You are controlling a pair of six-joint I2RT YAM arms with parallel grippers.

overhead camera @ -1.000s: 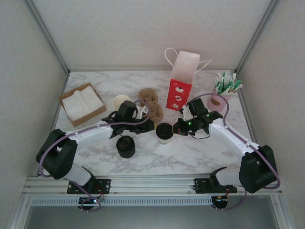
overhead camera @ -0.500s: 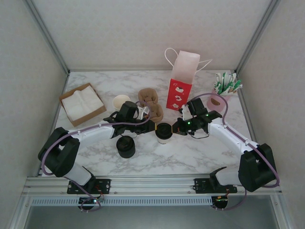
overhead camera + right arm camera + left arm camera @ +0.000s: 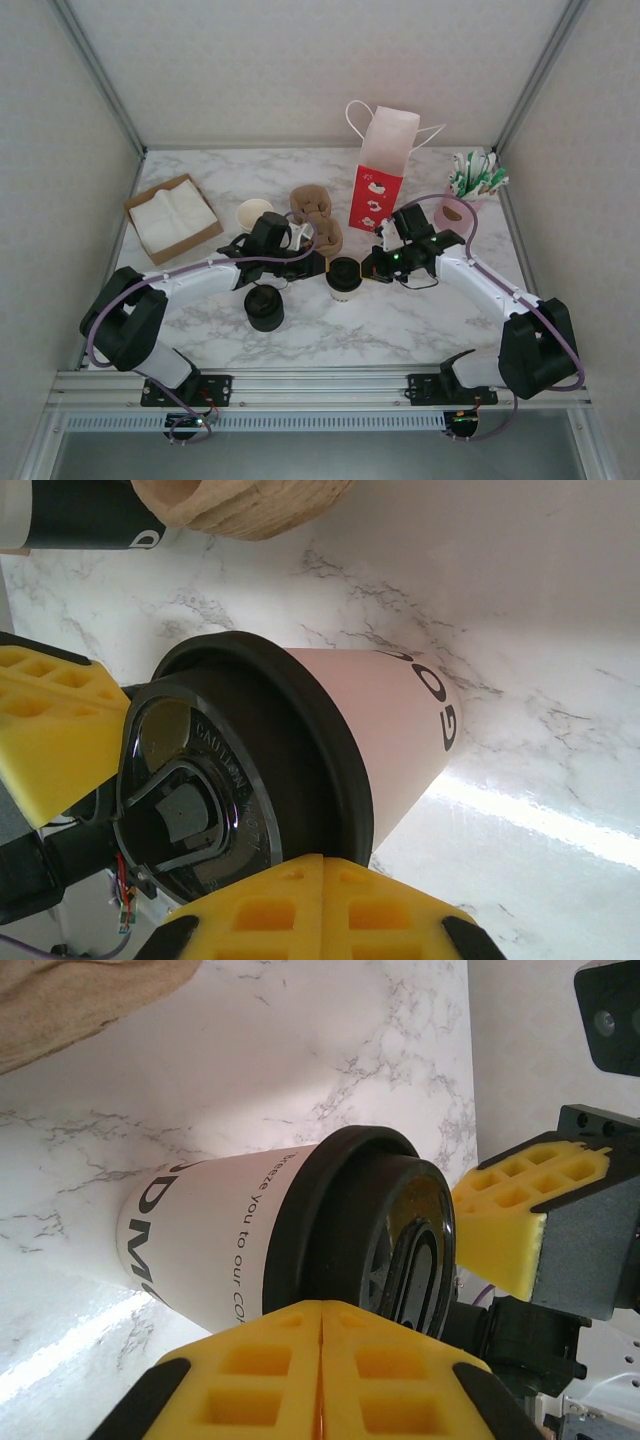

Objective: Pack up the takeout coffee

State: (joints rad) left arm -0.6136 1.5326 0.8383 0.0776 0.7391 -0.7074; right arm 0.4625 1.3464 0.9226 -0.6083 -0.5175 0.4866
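The cardboard box point(image 3: 190, 245) at the left rear holds white napkins point(image 3: 170, 218). A pink cup point(image 3: 452, 213) at the right rear is stuffed with green-and-white packets point(image 3: 476, 175). The red-and-white bag point(image 3: 378, 185) stands upright at the back with its mouth open; whether anything is inside it cannot be told.

The coffee point(image 3: 344, 278) stands upright on the tabletop point(image 3: 400, 320), in front of the bag and outside it, between the two pincers. It is a short cream-white paper cup with black lettering down its side. A round black lid point(image 3: 385, 1230) sits on its rim, with raised wording and a sip flap on top.

The left pincer point(image 3: 320, 1345) has its yellow pads pressed together on nothing and sits just beside the cup's left side. The right pincer point(image 3: 322, 895) is likewise squeezed together and empty, just beside the lid on the right.
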